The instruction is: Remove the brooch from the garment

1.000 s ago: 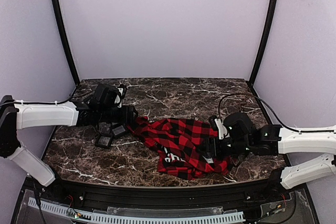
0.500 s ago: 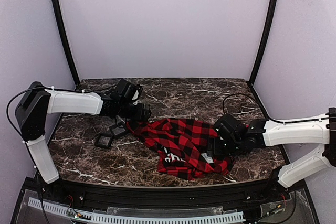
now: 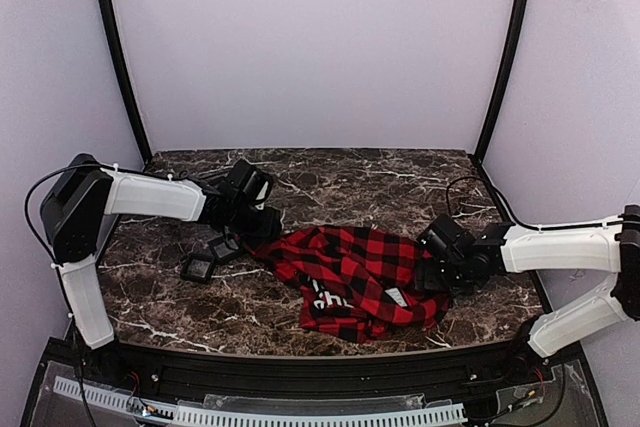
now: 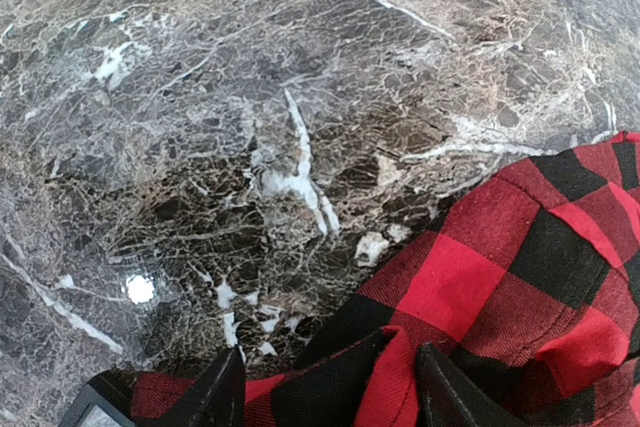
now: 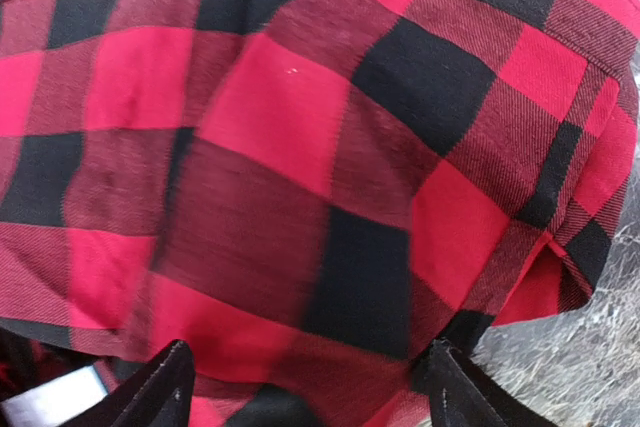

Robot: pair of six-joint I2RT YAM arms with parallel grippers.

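Note:
The red-and-black plaid garment (image 3: 350,267) lies crumpled on the marble table, white letters showing on a black panel at its front. The brooch is hidden in every view. My left gripper (image 3: 265,230) is down at the garment's left corner. In the left wrist view the left gripper (image 4: 332,392) is open, its fingers astride a raised fold of the garment (image 4: 520,277). My right gripper (image 3: 432,275) is at the garment's right edge. In the right wrist view the right gripper (image 5: 310,392) is open wide, low over the plaid garment (image 5: 300,167).
Two small black square frames (image 3: 198,267) (image 3: 226,245) lie on the table (image 3: 330,182) just left of the garment, under the left arm. A small white patch (image 3: 397,297) shows on the cloth near the right gripper. A black cable (image 3: 470,187) loops behind the right arm.
The left gripper swung right from above the black frames and settled onto the garment's left corner, its jaws narrowing. The right gripper shifted slightly right along the cloth's right edge.

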